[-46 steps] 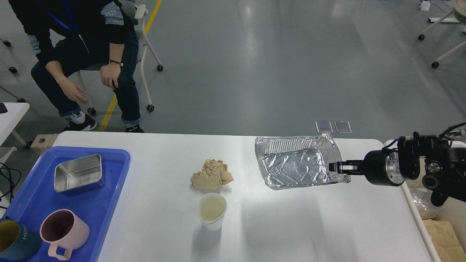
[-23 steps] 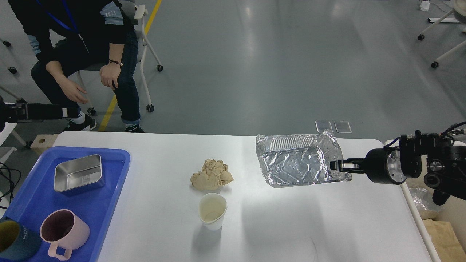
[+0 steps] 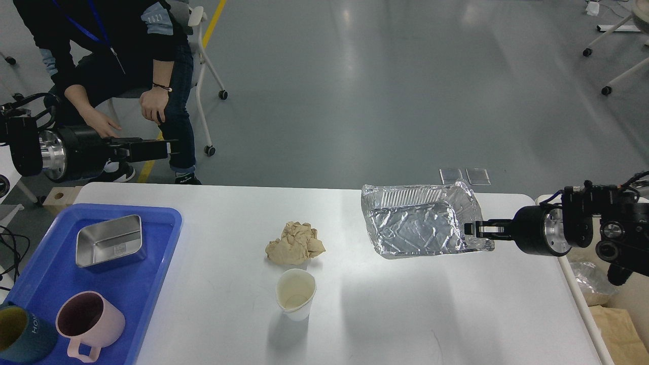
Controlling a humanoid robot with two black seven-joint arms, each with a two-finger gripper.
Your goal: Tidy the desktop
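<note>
Desktop point(image 3: 385, 314) fills the lower middle of the view; near edge cut off by the frame bottom. Right gripper point(image 3: 471, 229) comes in from the right, fingers clamped on the right rim of the foil tray point(image 3: 418, 228). Tray sits tilted over the desktop's far right part; can't tell whether its underside touches the surface. Left gripper point(image 3: 165, 148) sticks out level from the left, beyond the desktop's far left corner, in front of the seated person point(image 3: 109, 71); seen side-on and dark, so fingers apart or together — cannot tell. Crumpled paper point(image 3: 295, 243) lies mid-desktop, paper cup point(image 3: 295, 293) upright just in front of it, apart from it. Blue tray point(image 3: 35, 284) at the left, partly cut off, holds a steel box point(image 3: 109, 242), pink mug point(image 3: 88, 324) and a dark mug point(image 3: 20, 340) clipped by the corner. Person's head is out of frame.
</note>
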